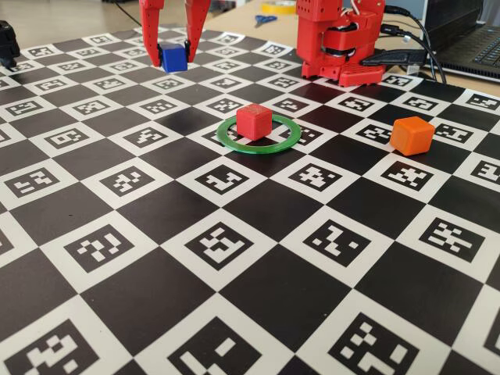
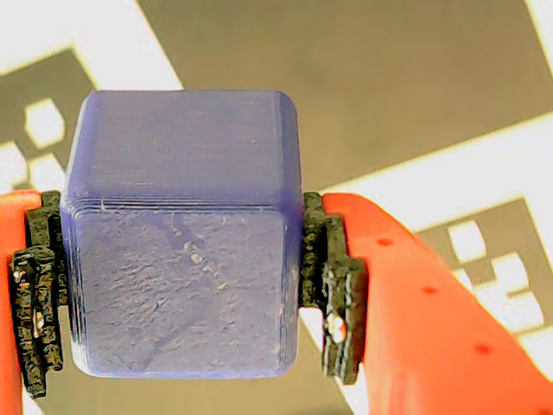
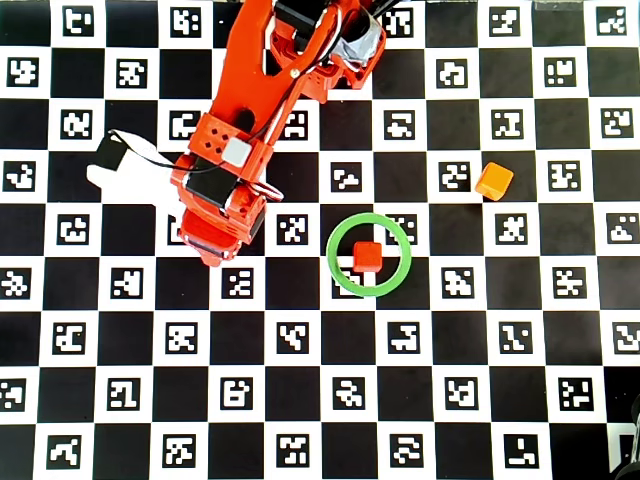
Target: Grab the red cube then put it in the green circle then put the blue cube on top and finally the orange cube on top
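Note:
The blue cube (image 2: 181,233) fills the wrist view, squeezed on both sides by the black pads (image 2: 333,285) of my red gripper (image 2: 183,294), which is shut on it. In the fixed view the gripper (image 1: 173,58) holds the blue cube (image 1: 173,57) far back on the left, low over the board; whether it touches the board I cannot tell. The red cube (image 1: 254,121) sits inside the green circle (image 1: 259,148) mid-board. To the right the orange cube (image 1: 412,134) stands alone. From overhead the arm hides the blue cube; the red cube (image 3: 367,256), green circle (image 3: 329,254) and orange cube (image 3: 494,181) show.
The arm's red base (image 1: 340,39) stands at the back right of the checkered marker board (image 1: 234,258). Behind it lie scissors (image 1: 266,19), a yellow tape roll (image 1: 279,6), cables and a laptop (image 1: 469,43). A black object (image 1: 8,43) sits at the far left edge.

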